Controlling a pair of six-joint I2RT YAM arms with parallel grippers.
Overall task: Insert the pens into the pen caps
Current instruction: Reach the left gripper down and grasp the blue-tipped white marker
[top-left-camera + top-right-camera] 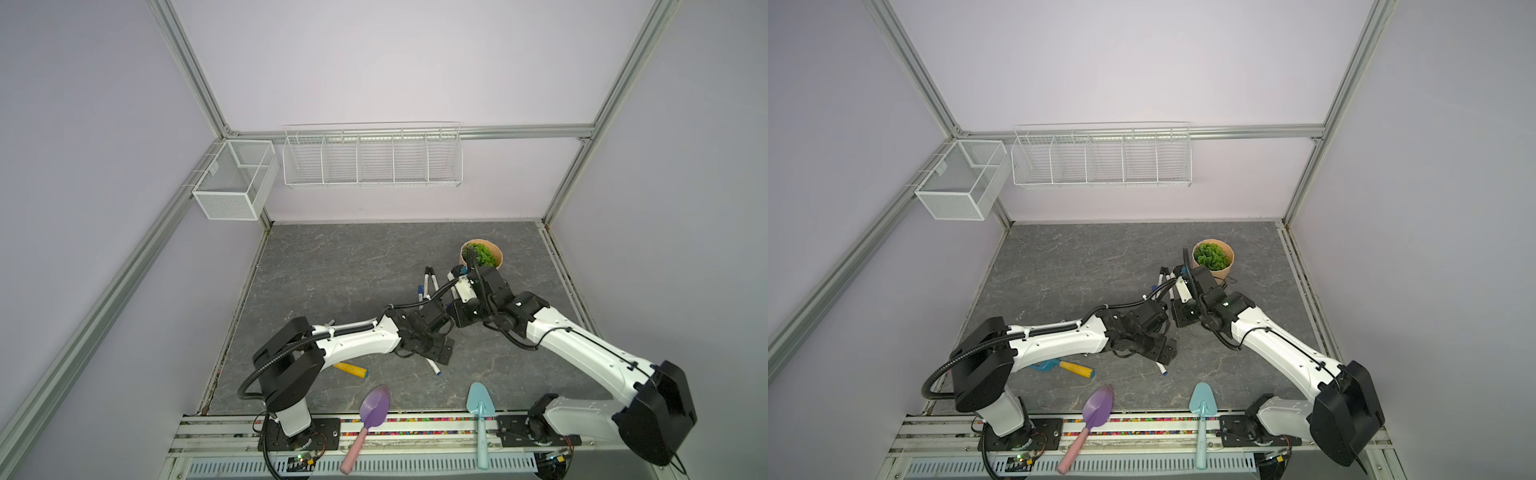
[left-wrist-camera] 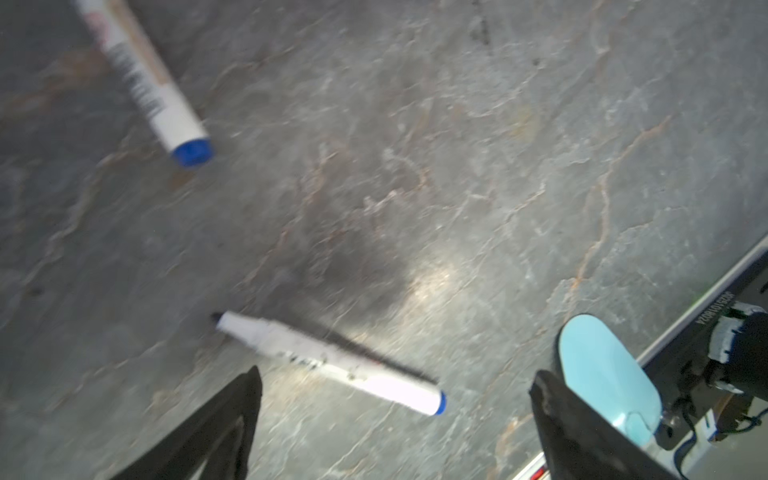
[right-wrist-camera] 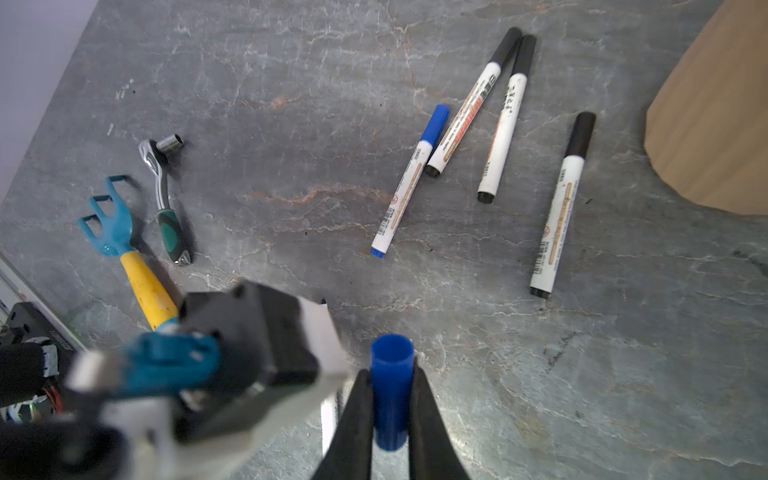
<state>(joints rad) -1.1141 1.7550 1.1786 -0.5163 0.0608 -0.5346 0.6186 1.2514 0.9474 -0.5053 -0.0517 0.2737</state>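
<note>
Grey marbled tabletop, lavender walls, wire baskets on the back wall.

Right gripper is clamped on a blue cap, held off the surface. Cap axis runs along the fingers, open mouth facing out past the tips, closed end down between them. Short, solid blue, hollow bore visible.

Left gripper is spread wide with nothing in it, hovering over the uncapped pen. That pen lies flat: white barrel, smudged dark print, dark nib at one end, blue plug at the other. In a top view only its plug end shows past the left gripper, pointing toward the front edge, axis slightly diagonal.

Second pen, blue plug, lies apart from it. It is blurred and its far end is cut off by the frame.

Four capped pens lie near the plant pot, roughly parallel, caps at the same end:
- one blue-capped pen
- three black-capped pens, two of them meeting at the caps in a narrow V

Left arm wrist, blurred, sits just beside the right gripper and blocks part of the table.

Ratchet wrench and yellow-handled rake lie side by side, well apart from the pens. Purple scoop and teal shovel are at the front edge.
</note>
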